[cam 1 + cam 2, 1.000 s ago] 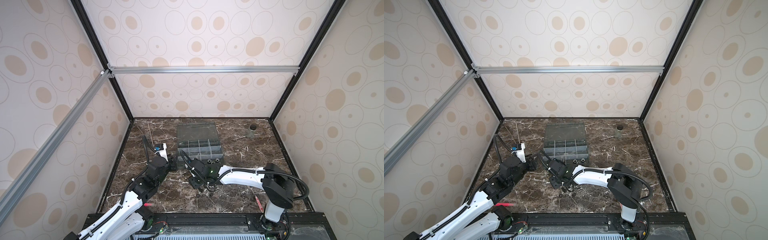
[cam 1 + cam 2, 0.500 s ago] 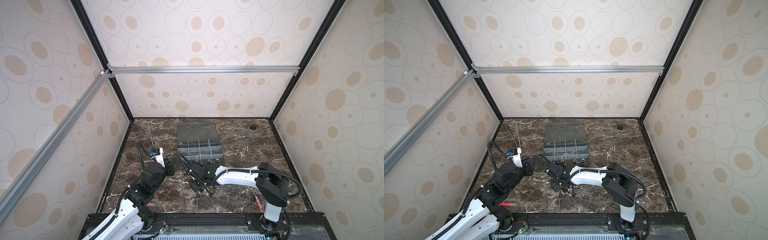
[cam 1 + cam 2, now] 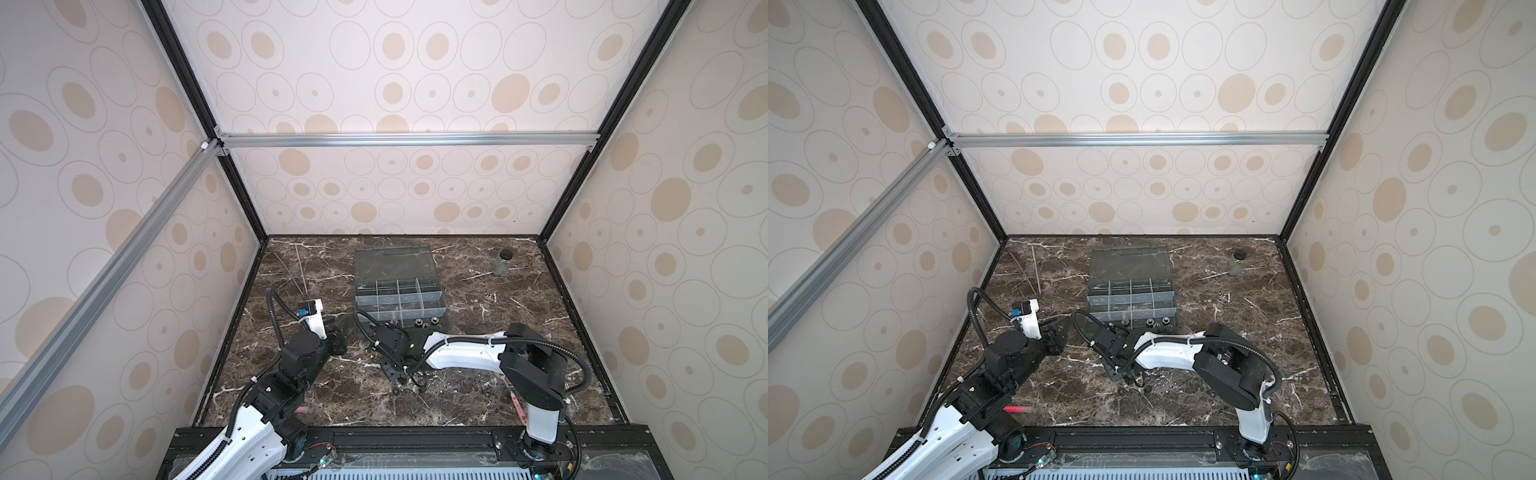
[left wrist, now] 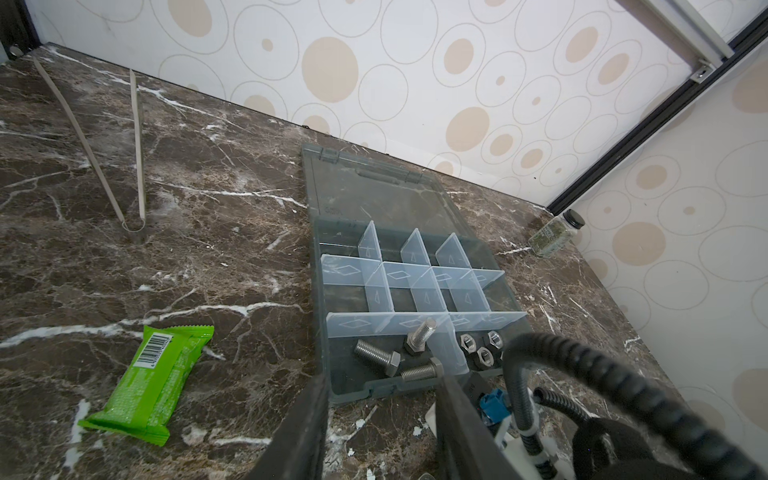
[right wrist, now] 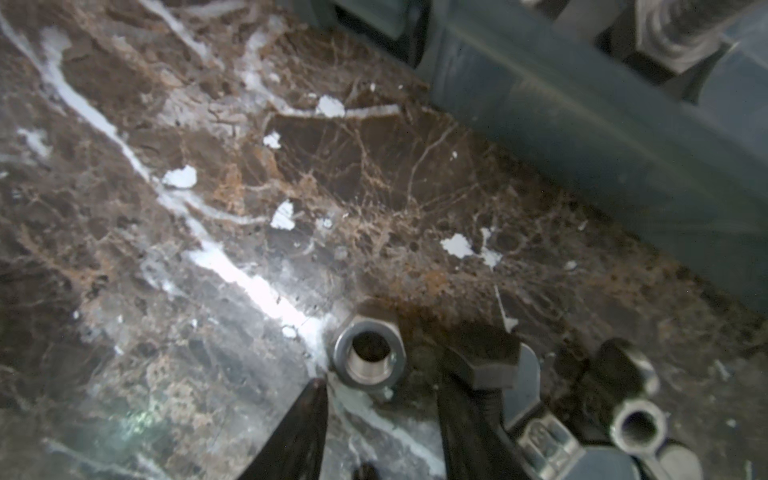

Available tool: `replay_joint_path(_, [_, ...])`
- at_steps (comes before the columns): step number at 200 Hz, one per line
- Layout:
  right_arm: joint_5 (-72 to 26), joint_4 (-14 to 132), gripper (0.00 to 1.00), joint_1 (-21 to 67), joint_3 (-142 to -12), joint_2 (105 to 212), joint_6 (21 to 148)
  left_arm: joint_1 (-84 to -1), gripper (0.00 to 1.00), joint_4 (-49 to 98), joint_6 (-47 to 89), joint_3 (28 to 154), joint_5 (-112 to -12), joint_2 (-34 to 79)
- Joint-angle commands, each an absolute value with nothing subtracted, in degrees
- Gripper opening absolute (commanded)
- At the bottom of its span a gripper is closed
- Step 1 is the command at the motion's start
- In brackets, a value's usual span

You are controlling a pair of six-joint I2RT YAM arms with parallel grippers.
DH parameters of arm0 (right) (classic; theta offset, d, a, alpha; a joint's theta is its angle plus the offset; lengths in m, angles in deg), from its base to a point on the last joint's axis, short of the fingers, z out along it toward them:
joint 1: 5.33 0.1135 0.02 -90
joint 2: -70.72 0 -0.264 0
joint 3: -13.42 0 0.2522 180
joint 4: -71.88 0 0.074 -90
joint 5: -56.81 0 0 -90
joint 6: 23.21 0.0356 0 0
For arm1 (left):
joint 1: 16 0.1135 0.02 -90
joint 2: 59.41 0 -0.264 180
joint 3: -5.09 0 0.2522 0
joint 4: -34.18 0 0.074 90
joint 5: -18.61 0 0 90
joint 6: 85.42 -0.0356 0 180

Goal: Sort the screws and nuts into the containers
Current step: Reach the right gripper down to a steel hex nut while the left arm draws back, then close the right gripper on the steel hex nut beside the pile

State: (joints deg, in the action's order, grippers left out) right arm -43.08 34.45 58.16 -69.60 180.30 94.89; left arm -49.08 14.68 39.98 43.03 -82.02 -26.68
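The grey organizer box stands open at mid table, its containers split by translucent dividers. Three silver screws lie in its near-left compartment, and several nuts lie in the one beside it. My left gripper hovers open and empty just off the near-left corner of the box, as both top views show. My right gripper is low over the marble in front of the box, open, with a loose silver nut lying just beyond its fingertips, untouched. Another silver nut and a dark hex piece lie close by.
A green snack bar lies on the marble left of the box, with long thin tongs farther back. A small glass jar stands at the back right. Small silver nuts lie near the right gripper. Patterned walls close in three sides.
My left arm has drawn back from the box toward the near left. My right gripper has shifted slightly left. Neither gripper's opening has changed.
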Motion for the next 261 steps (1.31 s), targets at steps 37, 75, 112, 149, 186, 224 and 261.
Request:
replay_joint_path(37, [-46.3,33.2,0.45,58.4,-73.6,183.7,95.2,-48.6,0.43,14.4,38.2,46.3,-82.2,-22.5])
replay_joint_path(75, [-47.4,33.4,0.36,58.5,-74.3,185.2,96.2,-48.4,0.43,15.0,37.3,46.4,-82.0,-22.2])
replay_joint_path(112, [-47.3,33.2,0.28,58.5,-75.6,186.2,96.7,-48.2,0.43,14.9,36.5,46.9,-84.0,-22.6])
replay_joint_path(149, [-47.9,34.5,0.23,58.5,-73.3,184.7,98.6,-47.9,0.43,13.0,36.9,46.6,-85.0,-23.8])
replay_joint_path(186, [-46.9,35.7,0.22,58.6,-73.1,182.3,99.7,-47.9,0.43,11.8,36.4,46.3,-83.6,-25.0])
replay_joint_path(224, [-49.1,36.6,0.22,58.6,-72.9,176.2,99.9,-48.0,0.43,10.1,35.3,46.2,-82.3,-25.4])
replay_joint_path(261, [-54.3,34.5,0.22,57.3,-73.1,169.9,98.0,-47.9,0.42,11.3,35.0,45.9,-79.9,-24.3])
